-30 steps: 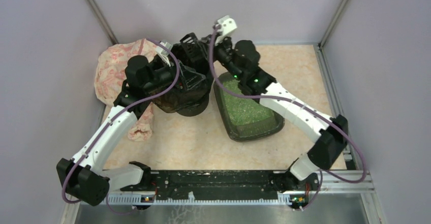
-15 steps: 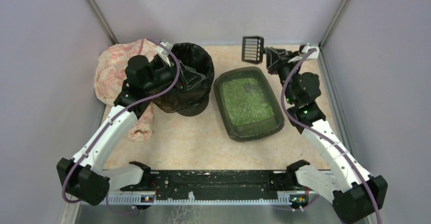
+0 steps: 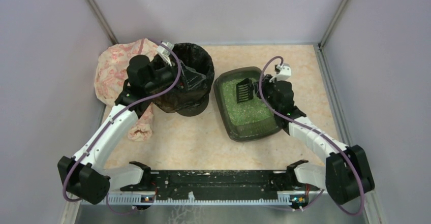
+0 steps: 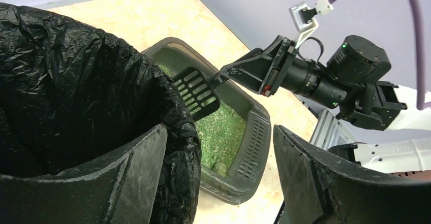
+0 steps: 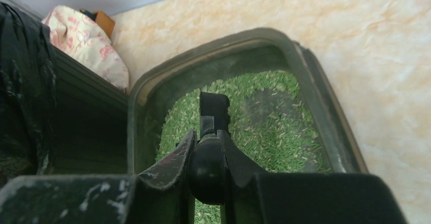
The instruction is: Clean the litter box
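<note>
The litter box [image 3: 254,131] is a shallow dark tray of green litter, right of the round bin [image 3: 195,56] lined with a black bag. My right gripper [image 3: 262,91] is shut on the handle of a black slotted scoop [image 3: 243,90], whose head hangs tilted over the far half of the litter. The wrist view looks down the handle to the scoop [image 5: 214,107] inside the litter box [image 5: 136,99]. My left gripper [image 3: 195,79] stands open astride the bin's right rim [image 4: 173,107]. One finger is inside against the bag, the other outside. A pale lump [image 4: 219,168] lies in the litter.
A pink patterned cloth bundle [image 3: 114,66] lies behind and left of the bin, against the left wall. Grey walls close in the back and both sides. The black base rail [image 3: 213,181] runs along the near edge.
The right arm carried the scoop from over the bin out to the back right corner, then back down over the litter box. The left arm has not moved.
</note>
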Robot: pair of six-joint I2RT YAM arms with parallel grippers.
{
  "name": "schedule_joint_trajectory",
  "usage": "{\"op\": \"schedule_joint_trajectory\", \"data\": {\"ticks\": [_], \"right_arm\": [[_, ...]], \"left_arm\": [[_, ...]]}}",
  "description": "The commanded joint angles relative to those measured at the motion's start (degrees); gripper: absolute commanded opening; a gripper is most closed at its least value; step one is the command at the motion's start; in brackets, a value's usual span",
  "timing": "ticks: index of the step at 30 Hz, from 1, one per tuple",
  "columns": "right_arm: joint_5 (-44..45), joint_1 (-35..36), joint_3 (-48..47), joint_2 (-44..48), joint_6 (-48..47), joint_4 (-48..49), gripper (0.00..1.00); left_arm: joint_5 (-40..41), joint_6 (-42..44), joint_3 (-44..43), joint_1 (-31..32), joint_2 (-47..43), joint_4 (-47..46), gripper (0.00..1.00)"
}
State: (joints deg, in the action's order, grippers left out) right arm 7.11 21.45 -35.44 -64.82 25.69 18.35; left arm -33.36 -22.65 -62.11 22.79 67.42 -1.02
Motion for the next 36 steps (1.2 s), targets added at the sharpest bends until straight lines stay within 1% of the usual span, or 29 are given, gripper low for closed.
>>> {"op": "schedule_joint_trajectory", "data": {"ticks": [1, 5, 9, 12, 14, 16, 21, 26, 36], "right_arm": [[-4.90, -0.45, -3.31, -4.47, 3.91, 6.35, 0.05], [-5.87, -0.45, -3.49, -7.09, 4.47, 6.08, 0.44], [-1.60, -0.45, -4.68, -5.74, 2.49, 1.43, 0.80], [4.99, -0.53, -5.53, -2.53, -0.40, -3.29, 0.91], [7.91, -1.15, -5.82, 0.01, -2.09, -5.84, 0.94], [8.87, -3.51, -5.66, 2.21, -3.10, -7.69, 0.94], [6.13, -11.85, -4.18, 7.60, -2.90, -12.92, 0.95], [3.49, -17.54, -1.27, 14.05, -3.11, -14.99, 0.95], [-1.51, -18.11, 3.70, 17.45, 0.16, -14.35, 0.91]], "left_arm": [[1.25, 1.62, -0.03, 0.15, -0.31, -0.14, 0.82], [1.03, 1.65, -0.11, 0.14, 0.05, -0.04, 0.82], [2.51, 1.52, -0.12, 0.15, 0.11, 0.41, 0.84], [4.62, 1.22, -0.25, 0.15, 0.07, 0.75, 0.85], [5.26, 1.03, -0.49, 0.15, 0.22, 0.75, 0.85], [5.36, 0.68, -0.49, 0.15, 0.22, 0.75, 0.85], [6.67, 0.24, -0.04, 0.14, -0.56, 0.75, 0.85], [6.70, 0.04, -0.18, 0.15, -0.25, 0.75, 0.85], [7.64, 0.56, 0.16, 0.13, 0.53, 0.75, 0.84]]}}
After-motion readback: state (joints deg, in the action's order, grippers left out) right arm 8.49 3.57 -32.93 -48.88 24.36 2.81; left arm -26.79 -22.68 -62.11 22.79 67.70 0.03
